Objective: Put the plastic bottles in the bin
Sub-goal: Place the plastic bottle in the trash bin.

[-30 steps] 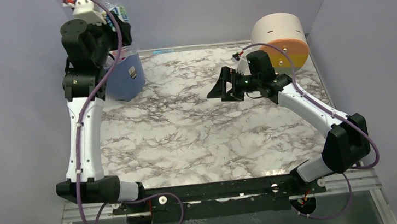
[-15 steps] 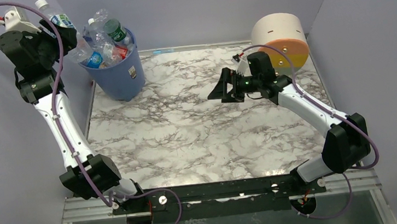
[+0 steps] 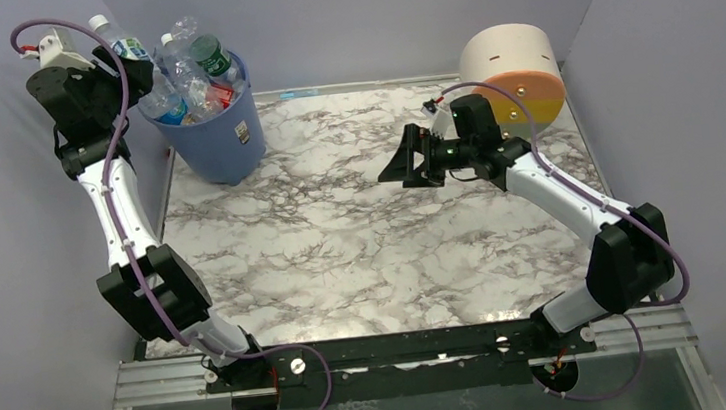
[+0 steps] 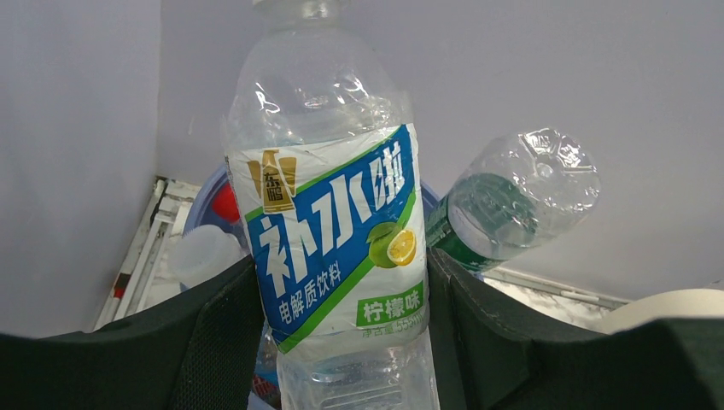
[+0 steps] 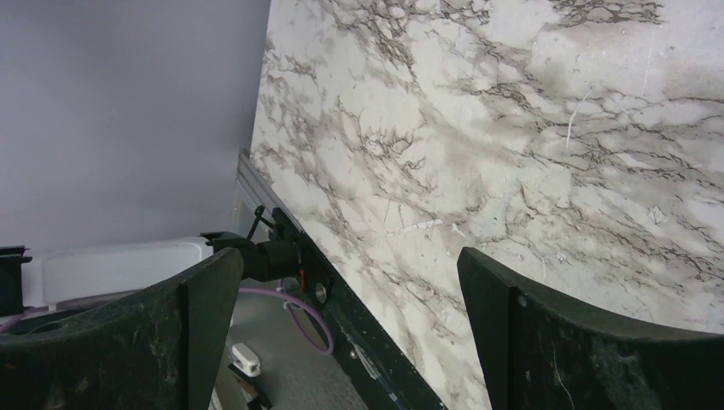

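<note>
Bin brimful of bottles; drum opposite.

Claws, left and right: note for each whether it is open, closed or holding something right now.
Left claw: closed on a bottle with a blue label.
Right claw: open, holding nothing.

My left arm and right arm are white tubes between bulky black joint housings, each trailed by a purple cable. Both bolt to a black rail with pale screws. My right gripper is matte black, wedge-fingered.
</note>
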Robot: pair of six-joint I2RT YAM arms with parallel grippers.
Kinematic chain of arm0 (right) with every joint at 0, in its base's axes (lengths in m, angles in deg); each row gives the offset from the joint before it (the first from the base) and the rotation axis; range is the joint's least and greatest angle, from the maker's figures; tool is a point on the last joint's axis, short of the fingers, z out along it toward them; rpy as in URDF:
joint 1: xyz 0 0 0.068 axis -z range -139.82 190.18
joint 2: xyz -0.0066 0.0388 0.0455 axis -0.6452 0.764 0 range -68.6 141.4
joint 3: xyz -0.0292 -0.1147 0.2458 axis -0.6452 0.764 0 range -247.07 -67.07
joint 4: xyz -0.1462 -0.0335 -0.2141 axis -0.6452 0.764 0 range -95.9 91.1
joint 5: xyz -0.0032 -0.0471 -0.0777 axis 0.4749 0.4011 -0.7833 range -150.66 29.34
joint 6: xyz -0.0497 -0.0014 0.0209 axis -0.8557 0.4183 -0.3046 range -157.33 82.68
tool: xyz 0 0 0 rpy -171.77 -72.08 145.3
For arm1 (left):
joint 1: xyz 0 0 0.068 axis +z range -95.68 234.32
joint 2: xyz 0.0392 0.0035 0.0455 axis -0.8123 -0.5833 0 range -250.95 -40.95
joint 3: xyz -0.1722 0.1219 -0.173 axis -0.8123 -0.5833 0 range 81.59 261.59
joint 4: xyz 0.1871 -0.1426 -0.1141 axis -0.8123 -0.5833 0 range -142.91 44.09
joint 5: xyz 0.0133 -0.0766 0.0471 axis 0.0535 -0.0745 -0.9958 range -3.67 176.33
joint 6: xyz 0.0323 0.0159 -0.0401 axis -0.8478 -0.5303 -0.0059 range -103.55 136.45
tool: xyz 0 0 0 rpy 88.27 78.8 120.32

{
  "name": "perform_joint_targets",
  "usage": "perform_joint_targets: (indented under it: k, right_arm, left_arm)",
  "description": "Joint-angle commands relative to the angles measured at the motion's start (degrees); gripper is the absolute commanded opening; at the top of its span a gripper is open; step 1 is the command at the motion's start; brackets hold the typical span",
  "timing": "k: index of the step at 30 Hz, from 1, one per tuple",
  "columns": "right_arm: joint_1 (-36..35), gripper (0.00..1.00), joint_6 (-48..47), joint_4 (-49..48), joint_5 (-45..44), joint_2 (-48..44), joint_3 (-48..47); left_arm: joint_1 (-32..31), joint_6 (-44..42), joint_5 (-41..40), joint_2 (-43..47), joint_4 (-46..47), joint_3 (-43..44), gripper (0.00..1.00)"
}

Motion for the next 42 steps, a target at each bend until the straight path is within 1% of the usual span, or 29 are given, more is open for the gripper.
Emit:
perform_joint_targets:
  k: [1,8,17,22,25,32,35,42]
  right_arm:
    - [0.4,0.99,0.0,-2.3,1.8,0.8,0.7]
    - [0.4,1.0,0.1,-3.2,2.5,1.5,1.8]
    - [0.4,1.0,0.1,-4.3,3.6,3.0,2.1]
    - [0.4,1.0,-0.1,-4.2,3.7,3.4,2.0]
    - [0.4,1.0,-0.1,-4.2,3.8,3.3,2.0]
    - [0.4,1.0,0.2,-4.5,3.9,3.9,2.6]
    - [0.4,1.0,0.4,-5.3,4.3,3.9,3.0]
    - [0.4,1.0,1.1,-6.4,5.0,3.1,4.4]
  left_arm:
    - [-0.7,1.4,2.4,-1.8,7.0,0.4,0.61]
    - [-1.4,-2.2,2.5,-0.7,3.6,1.9,0.61]
    - [-3.0,-3.2,1.9,-2.5,3.2,2.4,0.61]
    - [-5.3,-5.0,-0.2,-3.2,2.2,3.6,0.61]
    - [-7.2,-7.3,-4.0,-3.8,0.1,5.0,0.61]
    - [-8.9,-8.7,-7.0,-5.1,-1.1,6.1,0.61]
    - [-10.3,-10.2,-9.2,-6.8,-1.7,5.9,0.61]
    - [-10.9,-10.6,-11.1,-7.1,-0.9,4.3,0.61]
